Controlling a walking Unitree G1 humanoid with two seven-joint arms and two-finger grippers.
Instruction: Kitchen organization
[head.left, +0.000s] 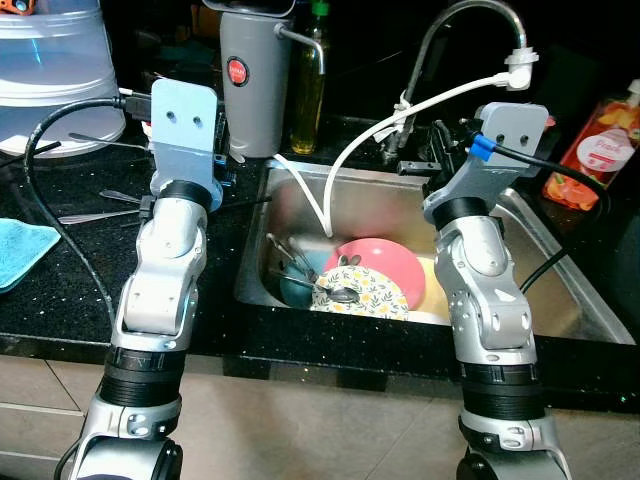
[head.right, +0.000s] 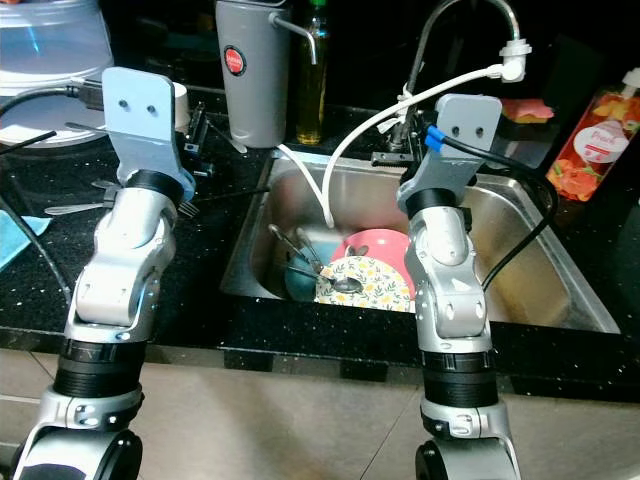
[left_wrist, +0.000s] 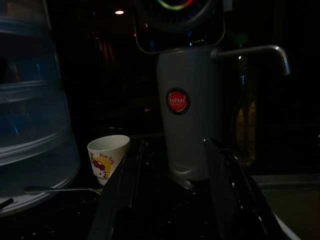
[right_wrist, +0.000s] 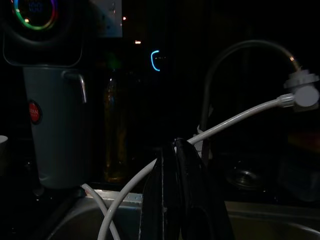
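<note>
A steel sink holds a pink plate, a flower-patterned plate with a spoon on it, a teal bowl and some cutlery. My left gripper is open over the counter left of the sink, in front of a grey water dispenser. A small white cup with a cartoon print stands beside the dispenser, apart from the fingers. My right gripper is shut with nothing in it, held above the sink's back edge near the faucet and its white hose.
A large clear plastic container stands at the back left. A blue cloth and loose cutlery lie on the black counter. An oil bottle is behind the sink, and an orange pouch at the right.
</note>
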